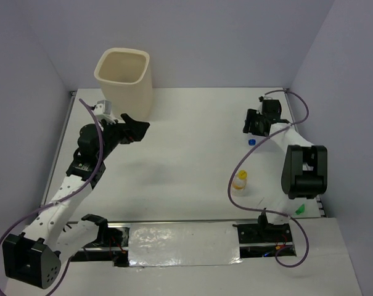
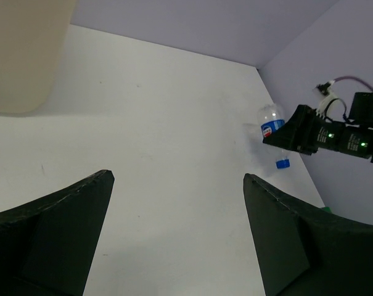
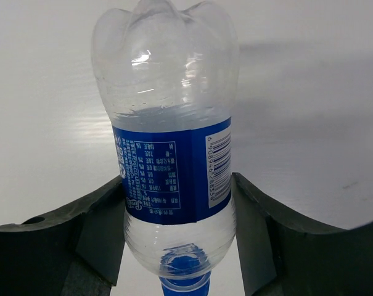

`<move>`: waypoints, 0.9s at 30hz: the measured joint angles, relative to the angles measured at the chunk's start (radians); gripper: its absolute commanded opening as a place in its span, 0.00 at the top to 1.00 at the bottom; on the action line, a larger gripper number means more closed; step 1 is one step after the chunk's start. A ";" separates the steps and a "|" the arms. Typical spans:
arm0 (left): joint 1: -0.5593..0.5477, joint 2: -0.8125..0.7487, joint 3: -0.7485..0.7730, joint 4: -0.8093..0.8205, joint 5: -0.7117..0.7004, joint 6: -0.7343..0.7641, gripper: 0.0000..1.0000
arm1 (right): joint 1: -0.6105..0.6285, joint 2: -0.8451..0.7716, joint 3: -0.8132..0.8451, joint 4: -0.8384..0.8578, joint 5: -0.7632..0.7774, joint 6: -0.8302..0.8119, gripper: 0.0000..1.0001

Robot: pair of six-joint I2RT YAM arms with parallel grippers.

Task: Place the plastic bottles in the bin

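Cream bin [image 1: 127, 92], two bottles [image 1: 238, 182], right hand [image 3: 178, 191] pinching blue-labelled one [image 3: 168, 105], left hand [image 2: 177, 179] spread

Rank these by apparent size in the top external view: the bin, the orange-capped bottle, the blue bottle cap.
Largest: bin.
Middle: orange-capped bottle.
Smallest: blue bottle cap, with the rest of its bottle mostly hidden.

left arm [image 1: 57, 206]: white links, black joints | right arm [image 1: 283, 132]: alike | cables [image 1: 101, 145]: purple | left end effector [image 1: 135, 128], right end effector [image 3: 179, 185]: black
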 measured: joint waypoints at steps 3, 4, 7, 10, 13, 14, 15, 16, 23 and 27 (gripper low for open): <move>-0.055 0.010 0.000 -0.001 -0.006 0.000 0.01 | 0.059 -0.147 -0.056 0.044 -0.116 -0.080 0.65; -0.069 0.014 0.000 0.000 -0.008 0.000 0.01 | 0.087 -0.198 -0.068 0.064 -0.167 -0.103 0.65; -0.116 0.020 -0.001 0.001 -0.026 -0.003 0.01 | 0.181 -0.323 -0.099 0.131 -0.294 -0.142 0.65; -0.151 0.019 -0.018 0.032 -0.059 -0.029 0.01 | 0.306 -0.420 -0.153 0.194 -0.374 -0.156 0.64; -0.187 0.019 -0.050 0.080 -0.083 -0.059 0.01 | 0.424 -0.452 -0.206 0.269 -0.457 -0.131 0.64; -0.201 0.019 -0.061 0.098 -0.087 -0.073 0.01 | 0.455 -0.453 -0.229 0.302 -0.480 -0.112 0.65; -0.214 0.019 -0.071 0.117 -0.089 -0.080 0.01 | 0.478 -0.453 -0.249 0.330 -0.498 -0.095 0.66; -0.233 0.020 -0.083 0.142 -0.091 -0.084 0.01 | 0.509 -0.452 -0.273 0.357 -0.515 -0.076 0.66; -0.334 0.077 -0.091 0.233 -0.094 -0.094 0.01 | 0.631 -0.376 -0.282 0.480 -0.590 0.042 0.67; -0.364 0.137 -0.070 0.230 -0.123 -0.073 0.01 | 0.668 -0.336 -0.280 0.536 -0.633 0.081 0.67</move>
